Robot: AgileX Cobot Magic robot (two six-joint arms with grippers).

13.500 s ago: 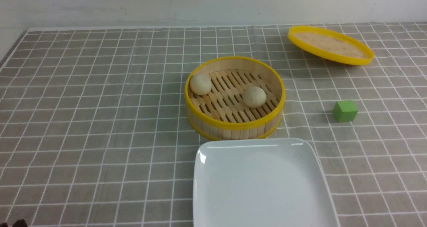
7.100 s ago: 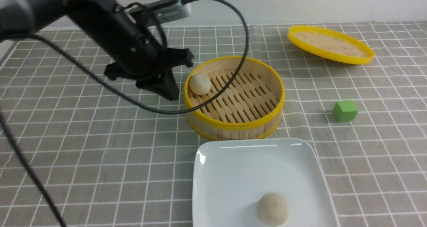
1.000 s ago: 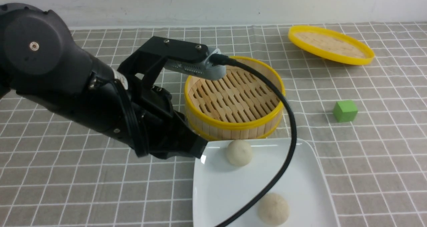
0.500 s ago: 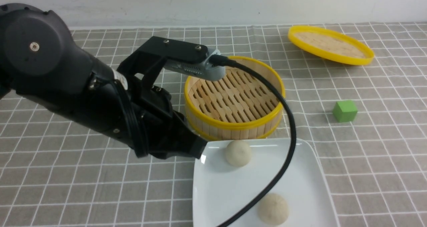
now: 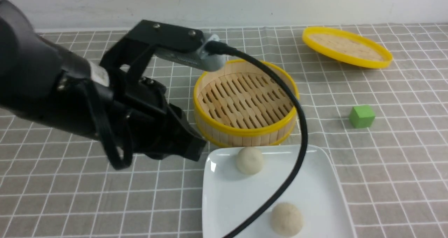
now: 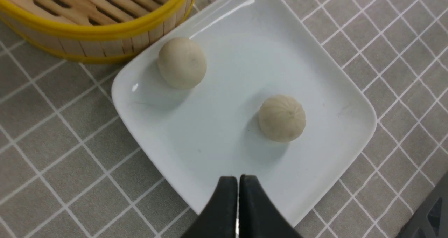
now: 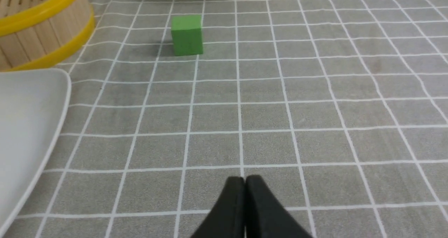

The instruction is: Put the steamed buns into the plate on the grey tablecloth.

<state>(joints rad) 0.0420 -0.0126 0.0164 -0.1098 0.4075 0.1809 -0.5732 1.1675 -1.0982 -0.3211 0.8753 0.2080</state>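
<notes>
Two cream-white steamed buns lie on the white square plate on the grey tablecloth. One bun sits near the plate's far edge, the other near its front. The left wrist view looks down on both buns and on the plate. My left gripper is shut and empty, hovering over the plate's edge; in the front view the left gripper hangs just left of the plate. My right gripper is shut and empty, low over bare cloth.
The empty bamboo steamer basket stands right behind the plate, and its lid leans at the back right. A green cube sits right of the steamer. The left arm's black cable arcs over steamer and plate.
My left arm has drawn back to the left and slightly up, away from the plate's corner. Both buns stay where they were on the plate.
</notes>
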